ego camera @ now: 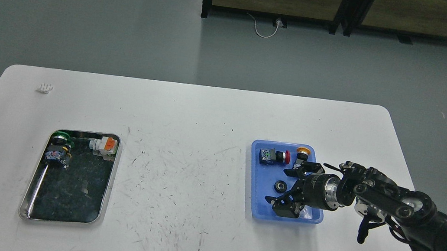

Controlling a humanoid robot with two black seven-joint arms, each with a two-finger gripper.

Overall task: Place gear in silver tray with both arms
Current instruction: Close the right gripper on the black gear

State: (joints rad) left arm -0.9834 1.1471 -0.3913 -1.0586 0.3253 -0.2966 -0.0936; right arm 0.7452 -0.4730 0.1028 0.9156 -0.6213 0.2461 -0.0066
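Observation:
A small black gear [281, 186] lies in the blue plastic tray [252, 182] on the right of the table. My right gripper [280, 189] reaches in from the right, low over the tray's front half. It is open, with one finger [296, 171] behind the gear and the other [282, 208] in front of it. The gripper body hides the tray's front right part. The silver tray [110, 179] lies on the left of the table, far from the gripper. My left arm is almost out of view.
The blue tray also holds a red-capped switch [272, 155] and a yellow-capped part [302, 152] at its back. The silver tray holds a green-capped switch [58, 147] and an orange and white part [105, 145]. A small white piece [45, 88] lies at the table's far left.

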